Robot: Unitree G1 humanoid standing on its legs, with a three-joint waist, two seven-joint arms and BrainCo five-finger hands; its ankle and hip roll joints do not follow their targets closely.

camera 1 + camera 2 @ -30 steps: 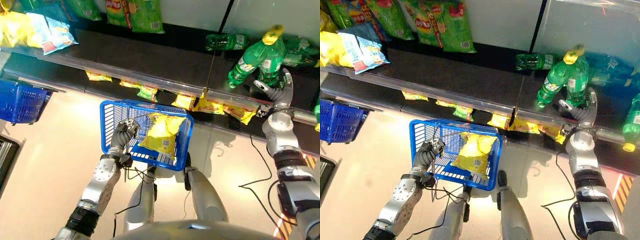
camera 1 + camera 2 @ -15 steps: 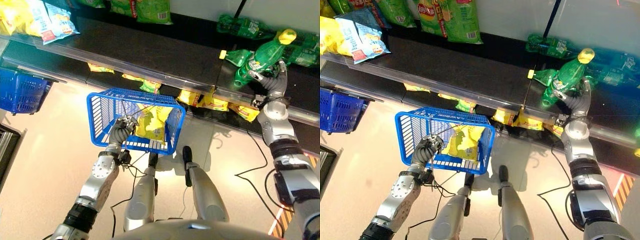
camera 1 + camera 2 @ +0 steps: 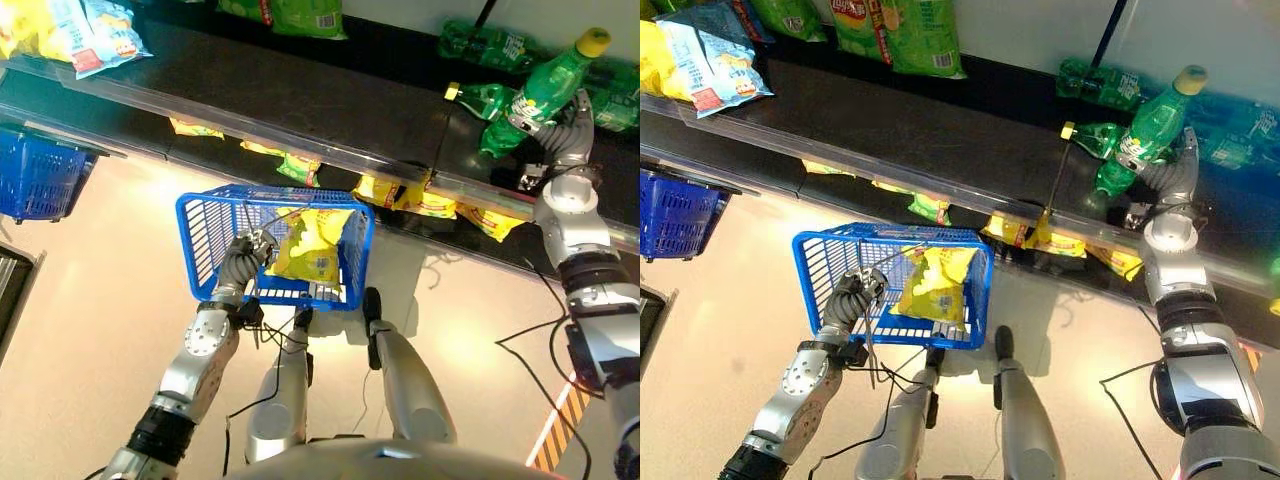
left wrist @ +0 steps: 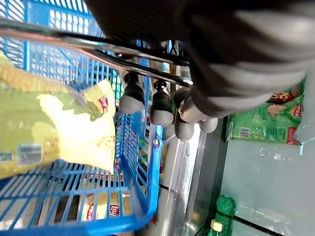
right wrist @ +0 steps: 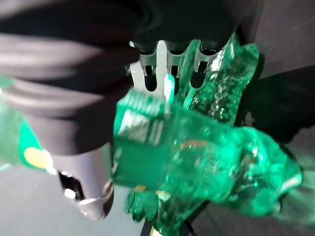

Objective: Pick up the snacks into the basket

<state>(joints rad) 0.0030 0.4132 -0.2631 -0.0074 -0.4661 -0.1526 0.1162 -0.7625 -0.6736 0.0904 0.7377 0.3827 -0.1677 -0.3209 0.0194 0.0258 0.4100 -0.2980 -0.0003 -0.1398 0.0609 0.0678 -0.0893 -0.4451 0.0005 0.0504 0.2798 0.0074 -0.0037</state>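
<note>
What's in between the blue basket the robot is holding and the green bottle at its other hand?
In the left eye view, yellow snack bags on the lower shelf lie between the basket and the bottle.

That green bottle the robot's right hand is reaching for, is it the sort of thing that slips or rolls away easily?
Probably somewhat. The green bottle looks like smooth, glossy plastic, so it may slide in the right hand. It is round, and similar bottles lie on their sides on the shelf, so it would likely roll if dropped. It is tilted, so the grip needs to be firm.

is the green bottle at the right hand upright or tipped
Tipped. The green bottle leans with its yellow cap up toward the right, at the right robot hand above the shelf.
</note>
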